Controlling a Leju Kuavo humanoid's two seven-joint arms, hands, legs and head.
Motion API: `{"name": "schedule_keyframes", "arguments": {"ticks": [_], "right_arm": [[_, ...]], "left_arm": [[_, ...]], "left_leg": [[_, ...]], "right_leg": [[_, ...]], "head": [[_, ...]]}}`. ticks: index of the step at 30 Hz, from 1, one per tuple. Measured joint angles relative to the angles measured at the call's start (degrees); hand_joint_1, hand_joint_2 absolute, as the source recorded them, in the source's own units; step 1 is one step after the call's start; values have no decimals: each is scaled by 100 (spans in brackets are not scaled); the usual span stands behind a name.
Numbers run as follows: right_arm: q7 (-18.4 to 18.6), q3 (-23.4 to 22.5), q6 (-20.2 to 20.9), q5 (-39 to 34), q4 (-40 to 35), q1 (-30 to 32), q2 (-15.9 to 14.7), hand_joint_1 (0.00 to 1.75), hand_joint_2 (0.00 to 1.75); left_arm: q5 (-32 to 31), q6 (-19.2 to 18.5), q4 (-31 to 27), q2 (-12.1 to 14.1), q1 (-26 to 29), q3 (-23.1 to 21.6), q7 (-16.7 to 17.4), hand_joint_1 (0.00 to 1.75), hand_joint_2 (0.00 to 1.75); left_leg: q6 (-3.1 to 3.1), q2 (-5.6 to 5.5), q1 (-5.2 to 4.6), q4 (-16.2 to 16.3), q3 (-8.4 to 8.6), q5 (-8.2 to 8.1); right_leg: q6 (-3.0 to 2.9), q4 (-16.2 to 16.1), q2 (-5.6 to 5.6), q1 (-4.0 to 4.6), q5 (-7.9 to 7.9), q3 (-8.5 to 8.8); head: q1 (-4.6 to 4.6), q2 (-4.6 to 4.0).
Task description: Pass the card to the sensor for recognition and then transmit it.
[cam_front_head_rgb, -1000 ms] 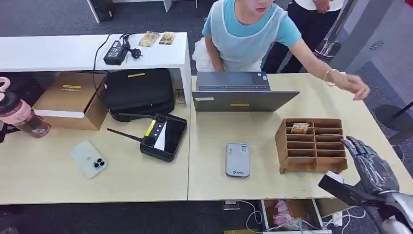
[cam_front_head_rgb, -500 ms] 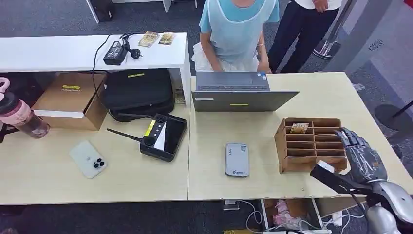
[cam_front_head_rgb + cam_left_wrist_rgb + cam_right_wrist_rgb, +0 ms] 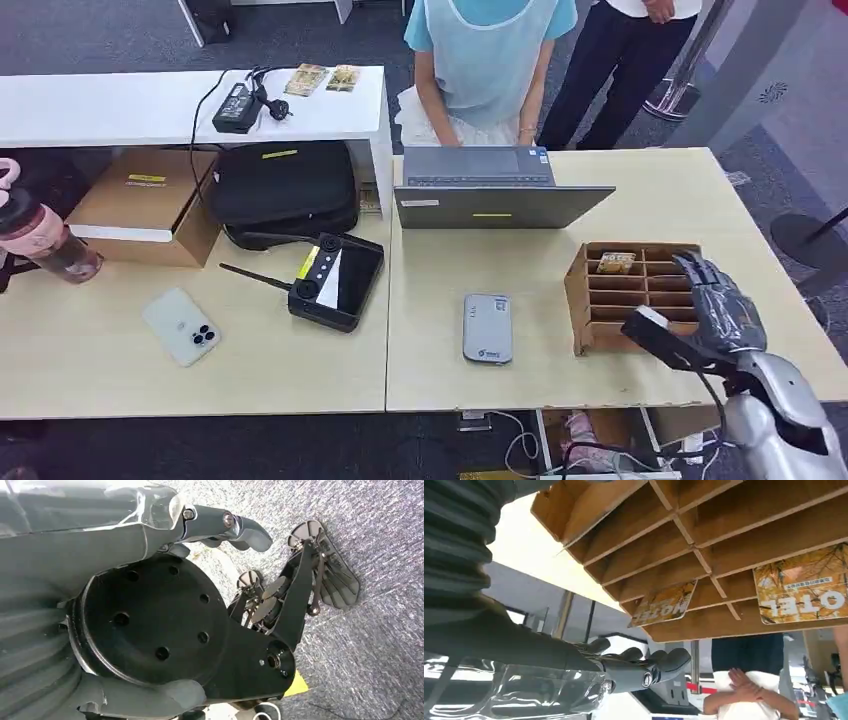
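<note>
- The right hand [image 3: 722, 312] is seen at the right end of the cardboard organiser [image 3: 600, 300], its dark fingers [image 3: 700, 275] spread apart above the organiser's right-hand compartments, with nothing held in them.
- In the right wrist view the same hand [image 3: 634, 667] is shown with fingers extended and apart, just beside the organiser's wooden-coloured dividers [image 3: 704, 555].
- Two cards are shown in that close view: one card [image 3: 665, 602] lying tilted in a compartment, and a second card [image 3: 806, 597] in a neighbouring compartment, both printed with autumn-leaf artwork and lettering.
- In the head view a card [image 3: 617, 263] is seen in a compartment of the far row of the organiser, apart from the hand's fingers.
- The left hand [image 3: 235, 527] is seen in the left wrist view with a finger extended over grey carpet; whether anything is held cannot be told from this view.
- The sensor [image 3: 488, 328], a small grey-and-white device, is placed flat on the table [image 3: 450, 270], left of the organiser and well apart from the right hand.
- A laptop [image 3: 490, 190] is set open beyond the organiser, and a person [image 3: 480, 60] in a light blue top is stood behind it.
- A white phone [image 3: 181, 326], a black device with an antenna [image 3: 330, 280], a black bag [image 3: 285, 190] and a cardboard box [image 3: 145, 205] are found on the left part of the table.
</note>
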Motion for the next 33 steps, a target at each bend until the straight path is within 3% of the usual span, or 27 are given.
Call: {"name": "schedule_keyframes", "arguments": {"ticks": [11, 33], "right_arm": [[-53, -275, 9, -153, -321, 263, -26, 0, 175], [33, -496, 72, 30, -223, 582, -57, 0, 175]], "left_arm": [[7, 11, 0, 4, 11, 0, 0, 0, 175], [-44, -35, 0, 7, 15, 0, 11, 0, 175]], "left_leg": [[0, 4, 0, 0, 2, 0], [0, 4, 0, 0, 2, 0]], "right_leg": [[-1, 0, 5, 0, 1, 1], [-1, 0, 5, 0, 1, 1]], "head": [[-2, 0], [0, 0]]}}
